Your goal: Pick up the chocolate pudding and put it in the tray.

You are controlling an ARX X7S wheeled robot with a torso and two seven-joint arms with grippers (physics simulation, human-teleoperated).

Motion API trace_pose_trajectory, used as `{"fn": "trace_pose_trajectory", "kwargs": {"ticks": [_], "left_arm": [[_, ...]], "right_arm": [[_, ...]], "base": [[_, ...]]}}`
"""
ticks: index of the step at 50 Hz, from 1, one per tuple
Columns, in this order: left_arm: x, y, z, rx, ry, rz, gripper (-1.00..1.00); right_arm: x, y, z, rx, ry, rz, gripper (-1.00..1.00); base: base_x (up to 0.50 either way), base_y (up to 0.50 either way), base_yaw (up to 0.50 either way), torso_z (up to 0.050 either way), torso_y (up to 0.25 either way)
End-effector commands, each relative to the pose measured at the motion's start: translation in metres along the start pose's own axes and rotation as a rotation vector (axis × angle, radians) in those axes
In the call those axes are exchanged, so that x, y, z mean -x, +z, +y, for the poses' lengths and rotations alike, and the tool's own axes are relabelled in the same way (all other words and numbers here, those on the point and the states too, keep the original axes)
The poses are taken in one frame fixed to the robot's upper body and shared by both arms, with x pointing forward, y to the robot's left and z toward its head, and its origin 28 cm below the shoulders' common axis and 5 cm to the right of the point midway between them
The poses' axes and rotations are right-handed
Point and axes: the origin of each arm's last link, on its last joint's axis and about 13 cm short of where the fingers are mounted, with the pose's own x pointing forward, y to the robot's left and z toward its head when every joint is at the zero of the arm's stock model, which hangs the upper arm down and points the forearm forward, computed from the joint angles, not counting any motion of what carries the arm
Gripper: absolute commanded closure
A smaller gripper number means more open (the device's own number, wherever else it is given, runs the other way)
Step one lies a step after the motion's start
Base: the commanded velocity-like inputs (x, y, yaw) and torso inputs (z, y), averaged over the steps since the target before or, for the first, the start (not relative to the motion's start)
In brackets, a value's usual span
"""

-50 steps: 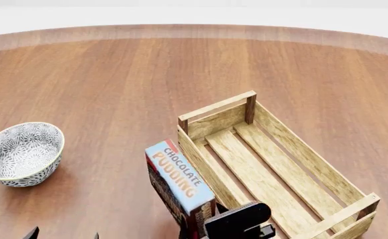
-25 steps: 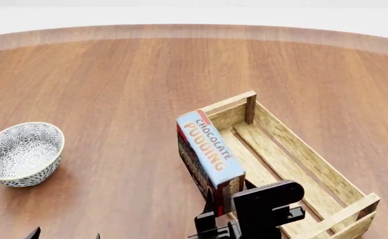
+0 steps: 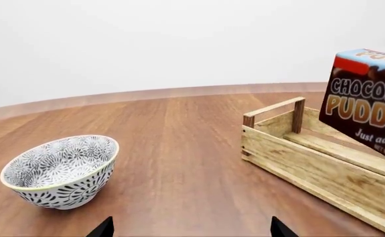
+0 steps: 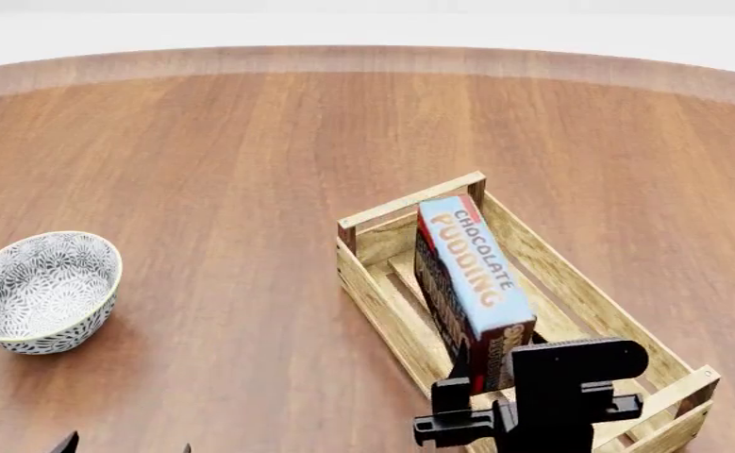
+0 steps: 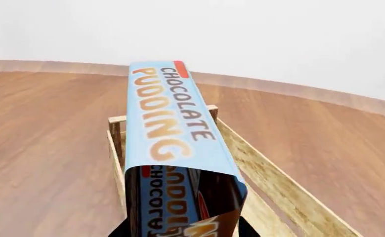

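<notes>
The right gripper (image 4: 478, 377) is clamped on the pudding (image 4: 472, 276), held on edge over the tray (image 4: 556, 274), probably not touching the slats. Lower it straight, parallel to the long walls, then release. The left gripper (image 3: 189, 228) looks open and empty.

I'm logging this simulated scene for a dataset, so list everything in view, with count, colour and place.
chocolate pudding: one, dark brown with light-blue top, held on edge over the tray, in the right gripper.
tray: one, light-wood slatted crate, on the table's right part.
bowl: one, grey-white patterned, on the table's left, apart from the tray.
table: one, reddish-brown wood, under everything.
right gripper: one, black, shut on the carton's near end.
left gripper: one, black, only its tips show, spread apart and empty.
</notes>
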Motion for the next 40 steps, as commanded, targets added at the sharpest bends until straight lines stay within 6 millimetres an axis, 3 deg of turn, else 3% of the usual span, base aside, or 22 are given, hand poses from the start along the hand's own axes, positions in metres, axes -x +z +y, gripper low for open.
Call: {"fn": "trace_pose_trajectory", "kwargs": {"ticks": [1, 40], "left_arm": [[0.000, -0.001, 0.000, 0.000, 0.000, 0.002, -1.00], [0.000, -0.002, -0.002, -0.007, -0.005, 0.003, -1.00]], "right_arm": [[-0.003, -0.005, -0.014, 0.013, -0.073, 0.014, 1.00], [-0.011, -0.022, -0.030, -0.002, -0.200, 0.057, 1.00]], "base": [[0.00, 0.00, 0.00, 0.000, 0.000], [0.00, 0.00, 0.00, 0.000, 0.000]]}}
